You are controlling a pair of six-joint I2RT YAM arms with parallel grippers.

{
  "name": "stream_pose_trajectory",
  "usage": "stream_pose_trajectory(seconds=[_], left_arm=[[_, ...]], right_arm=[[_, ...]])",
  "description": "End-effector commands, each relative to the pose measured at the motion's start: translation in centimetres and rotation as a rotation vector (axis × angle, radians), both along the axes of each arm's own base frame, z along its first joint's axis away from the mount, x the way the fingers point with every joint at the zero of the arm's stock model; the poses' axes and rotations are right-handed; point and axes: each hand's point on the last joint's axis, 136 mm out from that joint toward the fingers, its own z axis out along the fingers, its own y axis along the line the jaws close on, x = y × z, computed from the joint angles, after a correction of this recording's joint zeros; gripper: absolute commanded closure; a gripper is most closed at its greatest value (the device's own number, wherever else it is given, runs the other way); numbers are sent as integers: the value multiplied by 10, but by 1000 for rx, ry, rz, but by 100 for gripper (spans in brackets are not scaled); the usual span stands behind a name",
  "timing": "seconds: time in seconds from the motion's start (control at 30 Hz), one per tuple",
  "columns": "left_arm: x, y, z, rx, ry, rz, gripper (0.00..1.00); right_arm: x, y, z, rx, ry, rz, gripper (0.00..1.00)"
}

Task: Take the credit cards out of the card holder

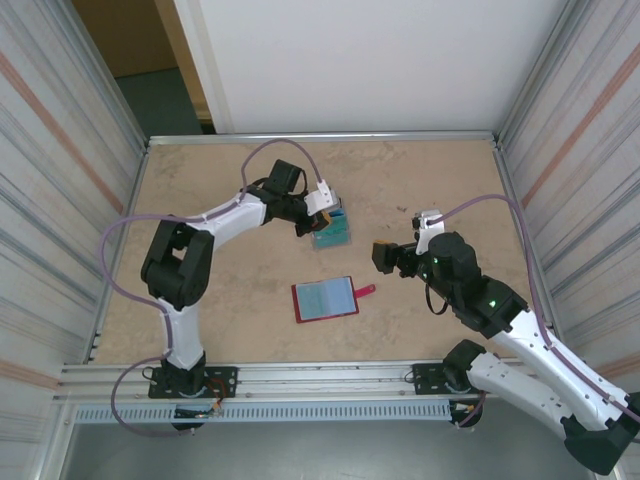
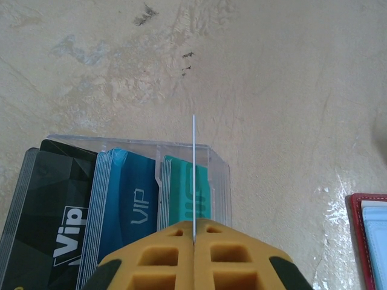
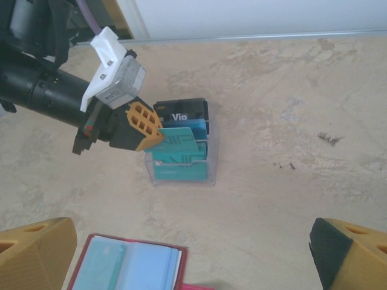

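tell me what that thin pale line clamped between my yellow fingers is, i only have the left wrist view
Observer: The right wrist view shows it flat-on: a teal plastic card pinched by the left gripper at the clear plastic box of cards.
Operator: is that red thing on my right open
Observer: Yes, the red leather-like wallet lies open flat, its snap tab pointing right in the top view.
Operator: where's the other arm
Observer: The right gripper hangs open to the right of the wallet, apart from it.
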Motion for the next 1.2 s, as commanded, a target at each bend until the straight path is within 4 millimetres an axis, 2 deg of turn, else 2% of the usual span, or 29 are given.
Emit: stream_pose_trajectory(seconds=[0.0, 0.2, 0.57, 0.77, 0.97, 1.17], left_arm=[[0, -2, -2, -8, 29, -17, 100], [2, -1, -11, 12, 37, -8, 100], [5, -2, -16, 22, 54, -8, 100], [6, 0, -16, 33, 51, 0, 80], [6, -1, -5, 25, 31, 4, 79], [-3, -3, 29, 4, -31, 16, 77]], right_arm=[[3, -5, -1, 11, 7, -36, 1], [3, -5, -5, 6, 16, -42, 1], [3, -4, -3, 13, 17, -38, 1], [3, -3, -3, 13, 18, -32, 1], [3, -2, -3, 9, 22, -27, 1], [5, -4, -8, 4, 45, -51, 1]])
